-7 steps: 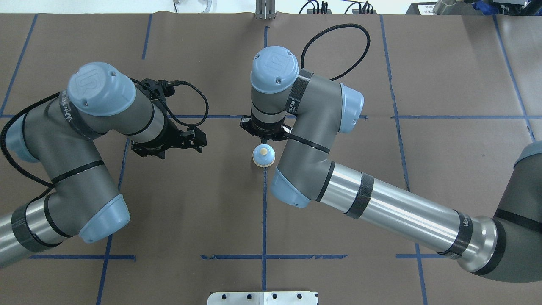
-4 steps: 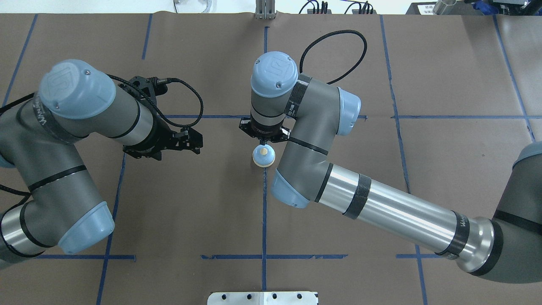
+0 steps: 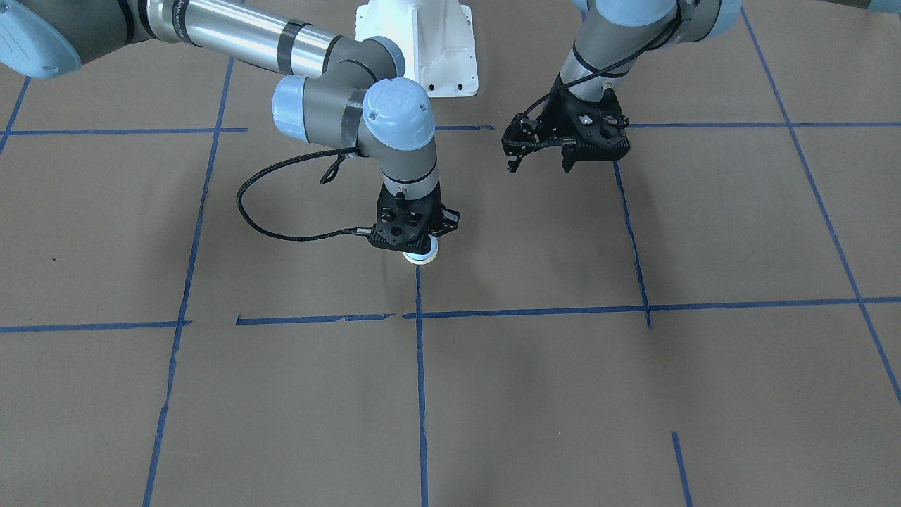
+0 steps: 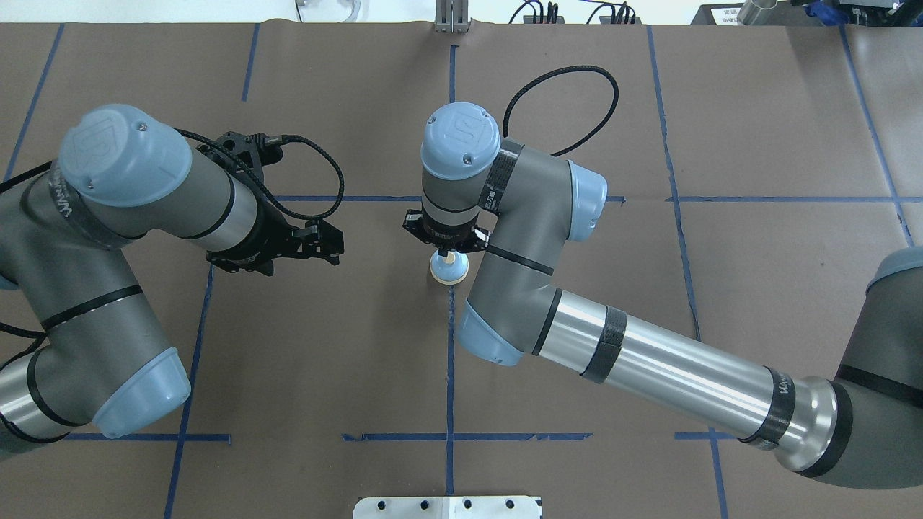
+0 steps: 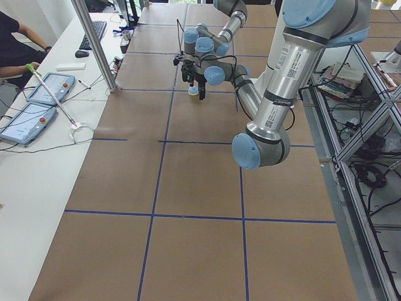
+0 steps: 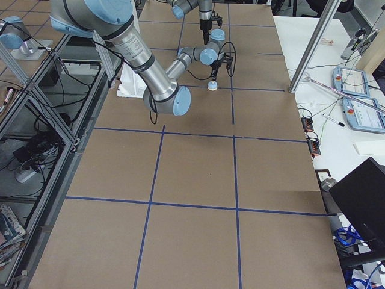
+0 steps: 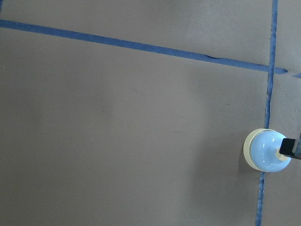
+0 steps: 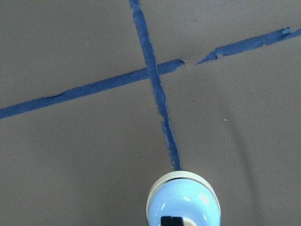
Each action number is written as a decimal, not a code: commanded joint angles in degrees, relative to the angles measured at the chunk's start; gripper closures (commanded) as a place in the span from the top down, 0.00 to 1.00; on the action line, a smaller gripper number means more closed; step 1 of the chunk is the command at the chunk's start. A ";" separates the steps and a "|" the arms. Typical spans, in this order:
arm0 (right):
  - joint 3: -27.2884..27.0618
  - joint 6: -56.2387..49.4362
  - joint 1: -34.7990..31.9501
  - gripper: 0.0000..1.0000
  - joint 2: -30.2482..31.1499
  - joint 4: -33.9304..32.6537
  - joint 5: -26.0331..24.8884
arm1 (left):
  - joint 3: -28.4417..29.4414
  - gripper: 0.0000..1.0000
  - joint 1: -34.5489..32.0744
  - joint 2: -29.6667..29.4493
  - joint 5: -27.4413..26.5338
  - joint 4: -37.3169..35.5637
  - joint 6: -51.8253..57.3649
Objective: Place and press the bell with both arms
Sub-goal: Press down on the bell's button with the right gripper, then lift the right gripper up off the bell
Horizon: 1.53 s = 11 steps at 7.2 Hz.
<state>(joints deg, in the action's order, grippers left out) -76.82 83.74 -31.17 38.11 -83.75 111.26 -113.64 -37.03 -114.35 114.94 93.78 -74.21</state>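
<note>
The bell (image 4: 448, 269), light blue dome on a cream base, stands on the brown table on a blue tape line; it also shows in the front view (image 3: 424, 258). My right gripper (image 4: 447, 250) points straight down over it. In the right wrist view its black fingertips (image 8: 171, 221) are together and rest on the cream button of the bell (image 8: 183, 197). My left gripper (image 4: 333, 246) hangs open and empty to the left of the bell, well apart from it, with its fingers (image 3: 512, 166) spread. The left wrist view shows the bell (image 7: 264, 150) at its right edge.
Blue tape lines (image 4: 451, 360) grid the brown paper. The white pedestal base (image 3: 422, 49) stands at the robot's side. A metal post (image 5: 94, 44) and an operators' bench with tablets (image 5: 37, 100) lie along the far edge, with a seated person (image 5: 12, 44).
The right gripper has come down and towards the bell until its tips sit on the button. The left arm has risen a little, its gripper still open.
</note>
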 commanded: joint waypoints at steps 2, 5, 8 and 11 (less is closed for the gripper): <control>1.22 -0.07 0.23 0.00 0.39 -0.01 -0.17 | 0.00 1.00 0.03 -0.08 -0.07 0.00 -0.06; 1.85 0.02 0.59 0.00 -0.40 0.96 -0.17 | 0.00 1.00 0.03 -0.08 -0.07 0.00 -0.06; -2.52 -0.07 -3.52 0.00 -0.23 0.26 4.55 | 0.00 1.00 0.03 0.01 -0.07 0.00 -0.06; -21.79 -1.38 -8.44 0.02 13.76 -3.43 9.12 | 0.61 1.00 -0.23 2.72 -0.33 0.26 3.60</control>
<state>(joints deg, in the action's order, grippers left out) -88.97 83.09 -37.05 44.19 -86.25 117.76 -113.34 -37.10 -112.80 114.85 94.00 -72.98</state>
